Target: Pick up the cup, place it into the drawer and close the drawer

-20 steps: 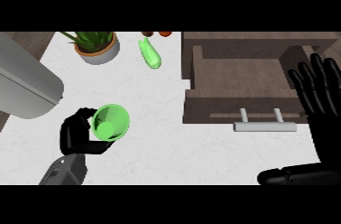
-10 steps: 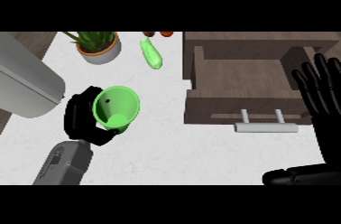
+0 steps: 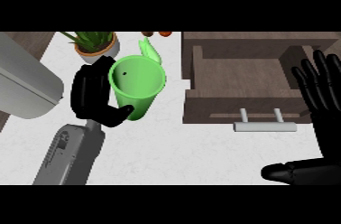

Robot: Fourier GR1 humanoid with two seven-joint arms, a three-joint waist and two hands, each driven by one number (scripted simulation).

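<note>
Head view: left hand (image 3: 93,99) grips cup (image 3: 136,85) beside open drawer (image 3: 243,78).

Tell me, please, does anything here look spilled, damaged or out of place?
Nothing stands out. The left hand holds the green cup upright above the counter, nothing spilled. The drawer stands open, and the right hand rests open beside it.

White counter (image 3: 200,151) bears a potted plant (image 3: 93,43).
</note>
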